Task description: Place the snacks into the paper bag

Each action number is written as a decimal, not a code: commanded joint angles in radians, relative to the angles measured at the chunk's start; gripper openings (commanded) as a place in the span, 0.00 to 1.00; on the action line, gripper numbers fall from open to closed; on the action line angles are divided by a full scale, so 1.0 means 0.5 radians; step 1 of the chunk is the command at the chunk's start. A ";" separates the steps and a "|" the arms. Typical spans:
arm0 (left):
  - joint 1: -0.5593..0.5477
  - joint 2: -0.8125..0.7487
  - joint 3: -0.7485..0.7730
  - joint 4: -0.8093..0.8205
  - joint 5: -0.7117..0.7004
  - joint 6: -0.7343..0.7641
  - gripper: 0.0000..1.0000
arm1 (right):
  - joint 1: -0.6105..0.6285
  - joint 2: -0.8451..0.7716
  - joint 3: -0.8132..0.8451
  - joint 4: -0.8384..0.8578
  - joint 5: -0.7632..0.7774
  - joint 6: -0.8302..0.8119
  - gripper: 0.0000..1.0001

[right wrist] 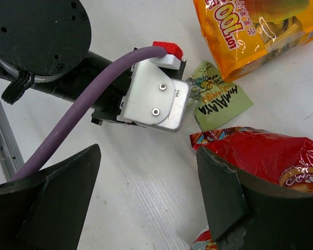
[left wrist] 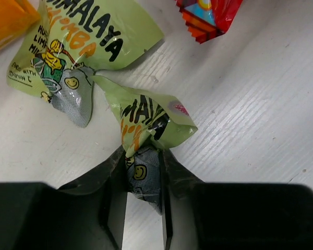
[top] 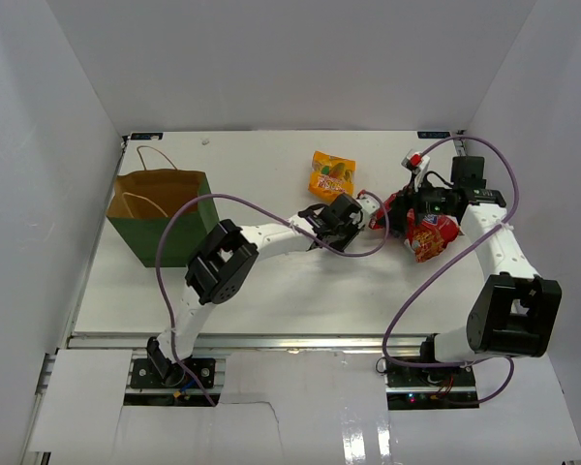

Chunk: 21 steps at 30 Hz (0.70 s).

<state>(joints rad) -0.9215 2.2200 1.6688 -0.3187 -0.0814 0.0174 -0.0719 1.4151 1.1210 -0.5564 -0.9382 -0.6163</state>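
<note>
The left gripper (left wrist: 143,156) pinches a crumpled light-green foil sachet (left wrist: 154,117) between its jaws, while the right gripper (right wrist: 148,161) hangs wide open, a crinkly red chip bag (right wrist: 271,156) beside one finger.

The left arm (top: 271,235) and right arm (top: 504,247) are white tubes joined by chunky black housings, each trailing a purple cable (right wrist: 78,107). A white plate (right wrist: 154,99) with two screws (right wrist: 161,87) bears a red cap (right wrist: 167,49) at twelve o'clock. The fingers (right wrist: 57,203) are matte black.

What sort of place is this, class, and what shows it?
Probably a robot lab test bench: white walls box in the table, a left arm and right arm are bolted at its edge, and a paper bag and snacks are laid out.
</note>
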 commanded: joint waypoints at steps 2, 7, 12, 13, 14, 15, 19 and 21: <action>-0.001 -0.242 -0.140 0.027 -0.030 -0.092 0.26 | -0.010 0.032 0.136 -0.031 -0.062 -0.016 0.80; -0.001 -0.656 -0.379 0.030 0.040 -0.292 0.09 | -0.010 0.069 0.221 -0.093 -0.069 -0.062 0.80; 0.005 -1.245 -0.643 -0.019 -0.085 -0.538 0.04 | 0.039 0.185 0.356 -0.347 -0.063 -0.301 0.80; 0.014 -1.428 -0.659 -0.083 -0.134 -0.565 0.04 | 0.052 0.213 0.369 -0.372 -0.047 -0.329 0.80; 0.030 -1.509 -0.674 -0.123 -0.186 -0.587 0.04 | 0.067 0.222 0.378 -0.387 -0.026 -0.350 0.80; 0.042 -1.589 -0.681 -0.172 -0.314 -0.617 0.04 | 0.101 0.232 0.387 -0.397 -0.017 -0.363 0.80; 0.268 -1.954 -0.641 -0.494 -0.552 -0.612 0.05 | 0.211 0.265 0.409 -0.384 -0.001 -0.344 0.80; 0.403 -2.043 -0.607 -0.574 -0.558 -0.575 0.05 | 0.272 0.281 0.412 -0.369 0.011 -0.326 0.80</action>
<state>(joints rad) -0.8089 1.2392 1.3495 -0.4572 -0.2630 -0.2619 0.0212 1.5501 1.2812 -0.7174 -0.9333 -0.7612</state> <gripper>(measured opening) 0.321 0.798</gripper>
